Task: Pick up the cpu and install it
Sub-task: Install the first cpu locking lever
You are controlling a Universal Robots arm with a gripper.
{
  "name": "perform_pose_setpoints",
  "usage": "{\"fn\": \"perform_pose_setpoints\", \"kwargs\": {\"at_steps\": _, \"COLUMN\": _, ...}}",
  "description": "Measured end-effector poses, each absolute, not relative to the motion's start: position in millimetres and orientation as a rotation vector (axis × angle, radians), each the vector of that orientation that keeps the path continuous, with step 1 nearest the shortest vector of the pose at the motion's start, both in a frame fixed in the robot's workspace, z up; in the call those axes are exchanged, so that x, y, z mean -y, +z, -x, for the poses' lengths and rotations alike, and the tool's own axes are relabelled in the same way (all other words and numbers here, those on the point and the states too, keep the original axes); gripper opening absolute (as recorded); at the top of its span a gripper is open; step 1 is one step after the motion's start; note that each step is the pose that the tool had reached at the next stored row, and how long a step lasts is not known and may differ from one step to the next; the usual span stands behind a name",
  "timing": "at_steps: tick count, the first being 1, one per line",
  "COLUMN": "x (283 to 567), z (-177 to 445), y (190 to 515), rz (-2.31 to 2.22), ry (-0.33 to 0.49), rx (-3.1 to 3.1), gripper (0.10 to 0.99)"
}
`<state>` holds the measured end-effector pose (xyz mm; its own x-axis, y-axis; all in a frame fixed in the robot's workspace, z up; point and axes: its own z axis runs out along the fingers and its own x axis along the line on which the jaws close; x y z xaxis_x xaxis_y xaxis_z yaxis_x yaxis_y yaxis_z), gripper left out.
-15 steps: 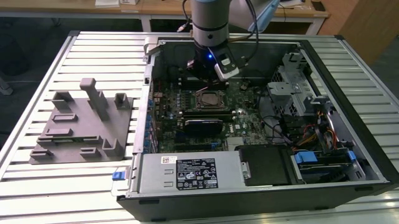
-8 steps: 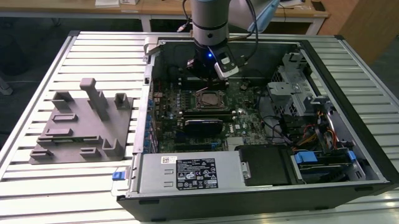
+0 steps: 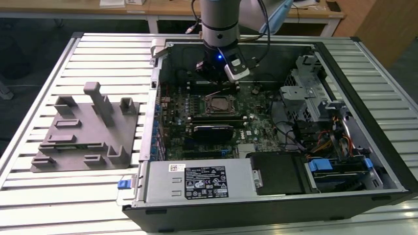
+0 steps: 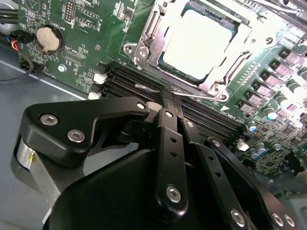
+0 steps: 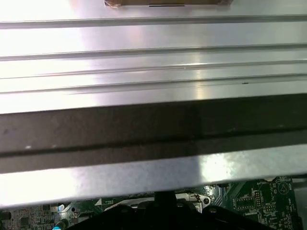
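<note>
Silvery metal catches the light inside the socket (image 4: 201,45): the cpu (image 4: 199,43) already lies in the motherboard's (image 4: 86,62) metal-framed seat, its pale top showing through the frame in the second wrist view. From where I stand that looks like the main part of the job done, the chip picked up and set in place. Whether the retaining frame is fully latched down over it I can't make out.

The gripper (image 4: 170,98) hangs just beside the socket, over the dark memory slots (image 4: 129,79), with its black fingers (image 4: 168,143) drawn together and nothing between them. It is not touching the chip.

In the exterior view the arm (image 3: 219,22) reaches down into the open computer case (image 3: 365,147), which lies on its side on the slatted metal counter (image 3: 104,54). On the exterior view's left, right beside the case, the grey moulded tray (image 3: 85,132) sits on that same counter, and I see no chip left on it.
</note>
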<state>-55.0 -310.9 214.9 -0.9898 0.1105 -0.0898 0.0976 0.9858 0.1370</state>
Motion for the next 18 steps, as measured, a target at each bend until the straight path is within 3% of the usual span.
{"fn": "perform_pose_setpoints", "kwargs": {"at_steps": 18, "x": 305.5, "z": 55.0, "y": 213.1, "rz": -0.158, "ry": 0.19, "rx": -3.028, "gripper": 0.106}}
